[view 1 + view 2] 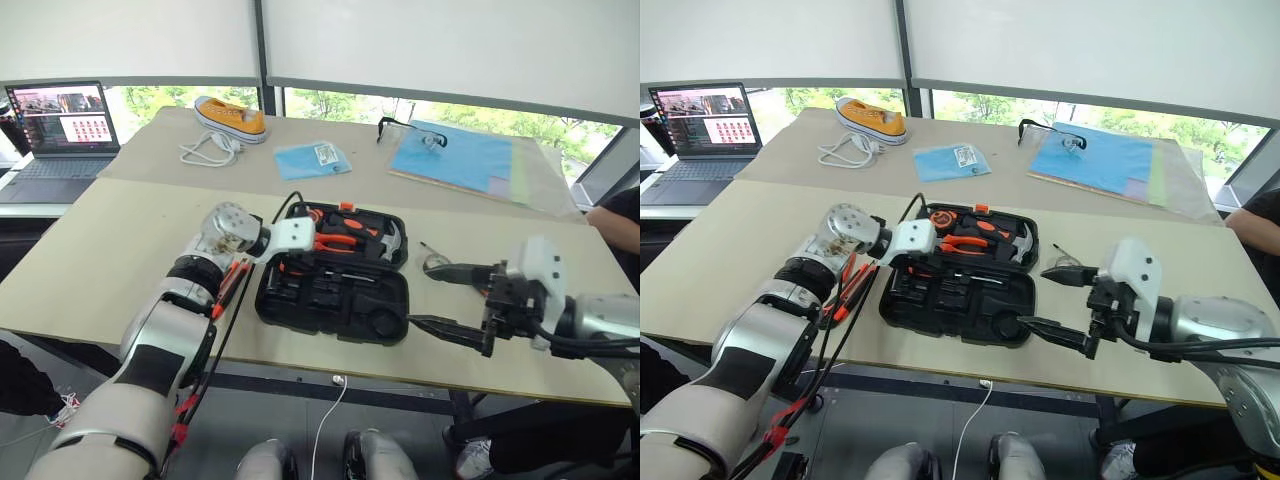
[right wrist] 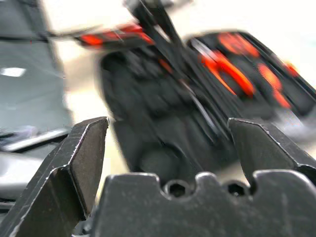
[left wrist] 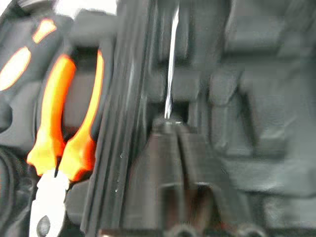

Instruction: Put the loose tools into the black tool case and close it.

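Lying open near the table's front edge, case holds pliers, hammer | left gripper fingers together on thin metal shaft | right gripper wide apart, empty

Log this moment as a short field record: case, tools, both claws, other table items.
case: black tool case lies open on the near table
in case: orange-handled pliers and hammer in the far half
left claw: left claw shut on a thin metal shaft, over the case
loose tools: screwdrivers on the table left of the case
right claw: right claw open, empty, right of the case
other: laptop, yellow shoe, blue folder
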Controlling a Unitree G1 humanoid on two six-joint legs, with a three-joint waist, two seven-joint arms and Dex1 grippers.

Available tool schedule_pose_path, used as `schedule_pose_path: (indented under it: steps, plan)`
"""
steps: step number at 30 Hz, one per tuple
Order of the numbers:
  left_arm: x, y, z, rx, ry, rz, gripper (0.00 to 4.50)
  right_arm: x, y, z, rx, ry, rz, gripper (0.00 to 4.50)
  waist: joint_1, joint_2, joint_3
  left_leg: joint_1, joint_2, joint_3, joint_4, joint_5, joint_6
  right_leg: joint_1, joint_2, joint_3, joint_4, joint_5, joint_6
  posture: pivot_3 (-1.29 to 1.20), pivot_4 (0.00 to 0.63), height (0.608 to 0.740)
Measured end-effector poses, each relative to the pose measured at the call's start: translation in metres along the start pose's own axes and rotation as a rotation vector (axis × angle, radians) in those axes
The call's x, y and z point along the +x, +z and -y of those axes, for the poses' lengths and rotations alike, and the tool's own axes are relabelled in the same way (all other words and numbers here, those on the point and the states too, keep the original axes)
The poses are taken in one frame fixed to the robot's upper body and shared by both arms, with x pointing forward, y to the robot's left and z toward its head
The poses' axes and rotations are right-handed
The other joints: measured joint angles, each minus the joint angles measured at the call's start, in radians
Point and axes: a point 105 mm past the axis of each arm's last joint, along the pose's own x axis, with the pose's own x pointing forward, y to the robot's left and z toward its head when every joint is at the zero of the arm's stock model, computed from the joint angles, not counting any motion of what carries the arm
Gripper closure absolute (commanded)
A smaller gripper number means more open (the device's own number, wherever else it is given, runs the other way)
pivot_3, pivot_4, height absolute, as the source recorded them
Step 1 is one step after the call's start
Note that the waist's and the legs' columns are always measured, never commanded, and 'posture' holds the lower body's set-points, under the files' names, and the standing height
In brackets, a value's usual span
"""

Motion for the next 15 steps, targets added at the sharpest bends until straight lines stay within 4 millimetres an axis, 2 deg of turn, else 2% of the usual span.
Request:
schedule_pose_path:
  steps: [2,4,6,8,9,11,15]
  plan:
    - [-0.02,0.014,0.002,-0.023,-0.001,0.073,2.45,-0.013,-0.021,0.017,0.054,-0.105,-0.072,0.0,-0.003,0.0,0.0,0.001,0.0,0.002,-0.001,0.0,0.0,0.0,0.002,0.0,0.0,0.002,-0.005,0.0,0.15,0.718]
    - [-0.036,0.027,0.01,-0.043,0.003,0.128,1.68,-0.026,-0.045,0.043,0.071,-0.235,-0.165,0.0,-0.009,0.002,-0.001,0.001,-0.001,0.003,-0.001,0.0,0.0,0.0,0.002,0.0,-0.001,0.001,-0.002,0.0,0.15,0.718]
    - [-0.039,0.033,0.018,-0.046,-0.011,0.148,0.98,-0.031,-0.057,0.062,0.065,-0.308,-0.208,0.0,-0.013,0.002,-0.001,0.002,-0.001,0.003,-0.001,0.0,0.0,0.001,0.001,0.001,-0.001,-0.002,0.003,0.0,0.15,0.718]
    - [-0.039,0.037,0.027,-0.061,-0.028,0.173,0.25,-0.027,-0.062,0.084,0.057,-0.362,-0.222,0.0,-0.022,0.003,0.0,0.003,-0.001,0.004,0.0,0.0,0.0,0.002,0.0,0.002,-0.001,-0.002,0.004,0.0,0.15,0.718]
    - [-0.038,0.041,0.033,-0.07,-0.04,0.19,0.08,-0.021,-0.065,0.096,0.044,-0.38,-0.233,0.0,-0.025,0.003,0.0,0.004,-0.001,0.004,0.0,0.001,-0.001,0.003,0.0,0.004,0.0,-0.002,0.004,0.0,0.15,0.718]
    - [-0.038,0.05,0.04,-0.061,-0.053,0.208,0.08,-0.009,-0.073,0.109,0.028,-0.384,-0.273,0.0,-0.027,0.003,0.0,0.006,0.0,0.004,0.0,0.002,-0.004,0.004,-0.001,0.005,0.0,-0.002,0.004,0.0,0.15,0.718]
    - [-0.039,0.06,0.049,-0.044,-0.054,0.222,0.08,0.012,-0.089,0.118,0.048,-0.354,-0.341,0.0,-0.028,0.005,-0.001,0.008,0.002,0.004,-0.003,0.004,-0.007,0.003,-0.001,0.006,0.004,-0.005,-0.001,0.0,0.15,0.718]
